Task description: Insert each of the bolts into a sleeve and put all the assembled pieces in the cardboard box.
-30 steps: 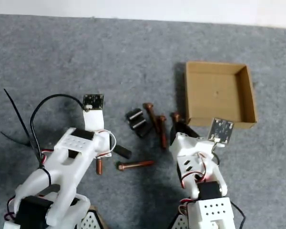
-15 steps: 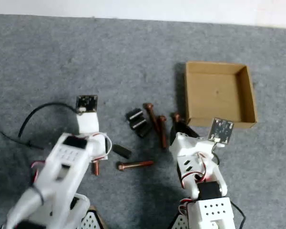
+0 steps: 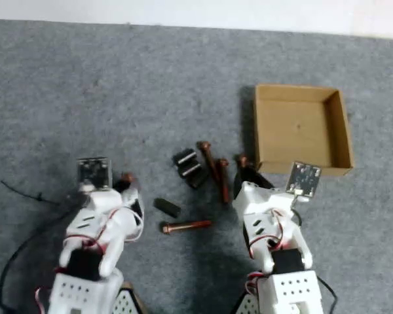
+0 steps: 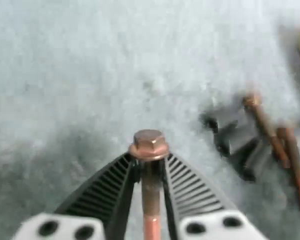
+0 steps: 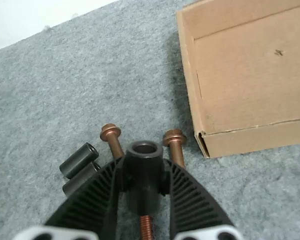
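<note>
Near left: left pincer [image 4: 150, 164] is clamped on a bolt [image 4: 149, 145], head up. Near right: right pincer [image 5: 143, 175] is clamped on a sleeve [image 5: 142, 156], bore open on the far end. Thread shows under it; can't tell if it's inserted. Mid bench [image 3: 65, 85]: loose bolt [image 3: 185, 226], single sleeve [image 3: 166, 207], then three sleeves [image 3: 188, 167] beside more bolts [image 3: 211, 163]. Far right: cardboard box [image 3: 301, 91] is empty. Judged early, with no piece clearly assembled and nothing boxed.

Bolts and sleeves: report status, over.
Left gripper shut on bolt. Right gripper shut on sleeve, copper thread showing at its near end. Two loose bolts just ahead, beside cardboard box corner.
</note>
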Robot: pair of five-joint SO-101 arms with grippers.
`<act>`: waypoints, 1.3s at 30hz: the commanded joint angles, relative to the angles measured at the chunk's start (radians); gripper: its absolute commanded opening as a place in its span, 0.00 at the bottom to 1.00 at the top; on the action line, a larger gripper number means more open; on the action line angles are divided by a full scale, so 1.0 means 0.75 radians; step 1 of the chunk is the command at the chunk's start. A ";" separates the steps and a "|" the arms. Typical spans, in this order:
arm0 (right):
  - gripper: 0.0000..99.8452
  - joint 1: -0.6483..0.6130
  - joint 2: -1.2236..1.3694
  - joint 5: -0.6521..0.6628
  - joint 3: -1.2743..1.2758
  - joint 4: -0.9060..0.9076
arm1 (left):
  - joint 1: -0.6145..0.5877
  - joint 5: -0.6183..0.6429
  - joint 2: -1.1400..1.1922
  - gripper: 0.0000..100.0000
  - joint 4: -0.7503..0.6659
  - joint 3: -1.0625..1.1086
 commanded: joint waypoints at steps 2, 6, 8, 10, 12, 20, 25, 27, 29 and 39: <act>0.01 0.007 -0.017 0.014 0.138 0.007 | -0.093 0.000 0.038 0.01 -0.070 -0.007; 0.01 0.007 -0.019 0.014 0.138 0.007 | -0.146 0.002 -0.007 0.01 -0.133 0.030; 0.01 0.007 -0.019 0.014 0.138 0.007 | -0.146 0.002 -0.044 0.01 -0.135 0.030; 0.01 0.007 -0.019 0.014 0.138 0.007 | -0.146 0.002 -0.056 0.01 -0.135 0.030; 0.01 0.007 -0.019 0.014 0.138 0.007 | -0.146 0.002 -0.058 0.01 -0.135 0.030; 0.01 0.007 -0.024 0.014 0.138 0.003 | -0.146 0.002 -0.058 0.01 -0.135 0.030; 0.01 -0.009 -0.026 0.014 0.140 -0.122 | -0.146 0.002 -0.058 0.01 -0.135 0.030; 0.01 -0.073 -0.026 0.014 0.140 -0.257 | -0.146 0.002 -0.058 0.01 -0.135 0.030; 0.01 -0.171 -0.026 0.014 0.140 -0.369 | -0.146 0.002 -0.058 0.01 -0.135 0.030; 0.01 -0.596 -0.015 0.280 0.140 -0.668 | -0.146 0.002 -0.058 0.01 -0.135 0.030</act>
